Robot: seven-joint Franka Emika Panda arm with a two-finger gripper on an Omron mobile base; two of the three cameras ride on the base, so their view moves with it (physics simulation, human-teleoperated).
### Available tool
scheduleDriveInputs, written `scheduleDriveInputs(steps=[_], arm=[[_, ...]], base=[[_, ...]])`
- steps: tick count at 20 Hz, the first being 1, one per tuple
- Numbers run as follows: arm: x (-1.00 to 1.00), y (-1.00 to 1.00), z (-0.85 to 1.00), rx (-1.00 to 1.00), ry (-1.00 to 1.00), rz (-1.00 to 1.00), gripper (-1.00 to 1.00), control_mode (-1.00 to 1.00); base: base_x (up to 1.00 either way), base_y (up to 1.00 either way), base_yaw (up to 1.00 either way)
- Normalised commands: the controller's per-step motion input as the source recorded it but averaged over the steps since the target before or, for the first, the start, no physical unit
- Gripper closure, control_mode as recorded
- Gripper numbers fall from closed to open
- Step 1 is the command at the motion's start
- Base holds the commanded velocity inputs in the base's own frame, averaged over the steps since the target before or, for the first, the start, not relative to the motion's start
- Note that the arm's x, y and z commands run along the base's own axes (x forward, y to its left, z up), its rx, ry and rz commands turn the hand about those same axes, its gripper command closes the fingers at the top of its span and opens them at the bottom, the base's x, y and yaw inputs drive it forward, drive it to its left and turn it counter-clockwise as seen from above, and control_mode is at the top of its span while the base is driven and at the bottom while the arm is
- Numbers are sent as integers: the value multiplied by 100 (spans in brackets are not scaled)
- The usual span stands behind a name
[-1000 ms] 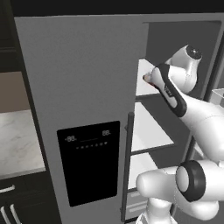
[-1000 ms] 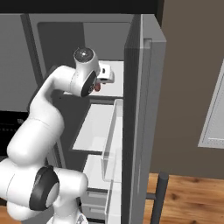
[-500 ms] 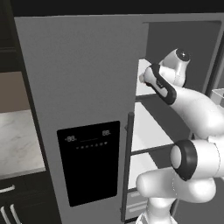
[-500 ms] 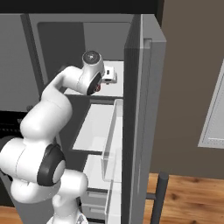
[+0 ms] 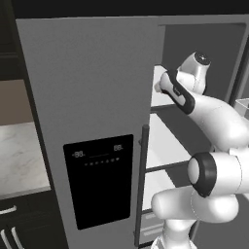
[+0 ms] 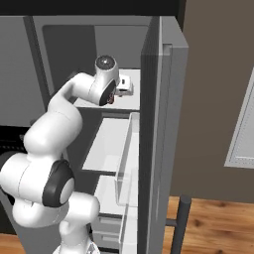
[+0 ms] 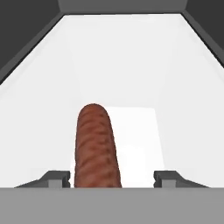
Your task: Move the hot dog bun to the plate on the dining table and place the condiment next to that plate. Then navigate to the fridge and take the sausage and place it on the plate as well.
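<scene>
Fridge [image 5: 97, 97], grey, side-by-side: at the left we log its closed door with the black dispenser panel [image 5: 99, 180] and a long vertical handle [image 5: 142, 185]; to the right of that, the open compartment with white shelves [image 6: 106, 144], into which our arm reaches at the upper shelf. Gripper [image 7: 111, 178], hand view: left fingertip [image 7: 56, 177] and right fingertip [image 7: 168, 177] stand apart on either side of the sausage [image 7: 96, 146], with a clear gap on the right and the left tip just beside it; we cannot tell whether either tip touches, so we enter the gripper as parted around the sausage, not yet clenched on it. Sausage: reddish-brown, lying on the white upper shelf inside the fridge, its near end between the fingertips, left of centre. Long axis runs straight away from the gripper toward the back wall, rounded far end pointing inward. We judge the closing stroke falls across its width
</scene>
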Motion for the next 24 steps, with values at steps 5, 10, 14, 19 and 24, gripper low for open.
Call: scheduleDriveInputs(steps=[5,10,14,19,24], arm=[[-1,10,-18,0,0,0,100,-100],[-44,16,34,0,-3,0,100,-100],[-100,0,98,2,-7,0,100,-100],[-100,0,98,1,-1,0,100,-100],[-100,0,15,0,12,0,100,-100]], base=[[0,0,0],[0,0,0],[0,0,0],[0,0,0],[0,0,0]])
